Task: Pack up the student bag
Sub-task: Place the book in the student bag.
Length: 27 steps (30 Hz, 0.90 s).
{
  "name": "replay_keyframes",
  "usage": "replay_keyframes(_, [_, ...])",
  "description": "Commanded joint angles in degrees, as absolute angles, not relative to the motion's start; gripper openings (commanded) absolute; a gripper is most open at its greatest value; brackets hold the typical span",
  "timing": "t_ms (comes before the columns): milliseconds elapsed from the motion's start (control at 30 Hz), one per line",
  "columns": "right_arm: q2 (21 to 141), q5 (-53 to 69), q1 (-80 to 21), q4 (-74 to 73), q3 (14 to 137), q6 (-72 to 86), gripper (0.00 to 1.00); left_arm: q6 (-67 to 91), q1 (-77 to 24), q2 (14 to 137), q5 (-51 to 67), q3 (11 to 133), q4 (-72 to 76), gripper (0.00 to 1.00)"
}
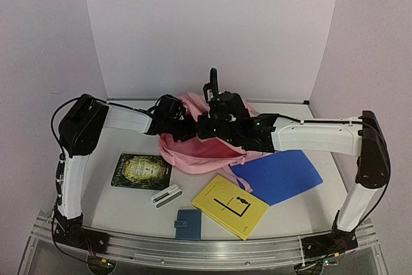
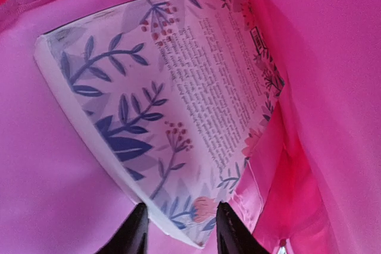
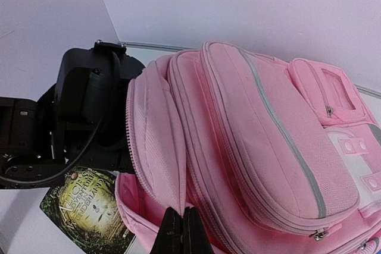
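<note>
Our left fingers (image 2: 134, 233) straddle a book (image 2: 178, 99) corner inside the bag (image 3: 256, 135), grip unclear; our right fingers (image 3: 174, 233) are pinched together.

The top external camera is looking down from above and behind the arm bases toward the far wall, taking in the whole tabletop (image 1: 296, 220). The left wrist camera is sitting inside the pink backpack (image 1: 199, 154), close against a floral book (image 2: 178, 99). The right wrist camera is looking from low and near at the backpack's pockets, sharing backpack, left arm (image 1: 129, 118) and Wonderland book (image 1: 140, 170) with the top view.
</note>
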<state>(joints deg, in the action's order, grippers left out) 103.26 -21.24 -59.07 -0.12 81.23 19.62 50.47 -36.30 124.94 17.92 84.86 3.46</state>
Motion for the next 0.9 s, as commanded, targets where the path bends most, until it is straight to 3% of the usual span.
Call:
replay_keyframes(0, [99.0, -22.7, -59.6, 3.7, 81.8, 20.5, 0.0, 47.2, -37.4, 130.3, 21.1, 93.8, 5.4, 0.33])
replay_keyframes(300, [99.7, -23.7, -59.6, 4.0, 81.7, 22.0, 0.0, 41.7, -38.4, 130.0, 20.9, 94.3, 10.2, 0.34])
replay_keyframes(633, [103.1, -26.8, -58.9, 3.7, 83.1, 23.6, 0.0, 32.3, -38.3, 100.1, 4.7, 67.9, 4.6, 0.47])
replay_keyframes(867, [112.5, -23.6, -57.5, 2.2, 90.4, 22.5, 0.0, 31.9, -37.1, 86.0, 1.9, 60.0, -7.7, 0.5])
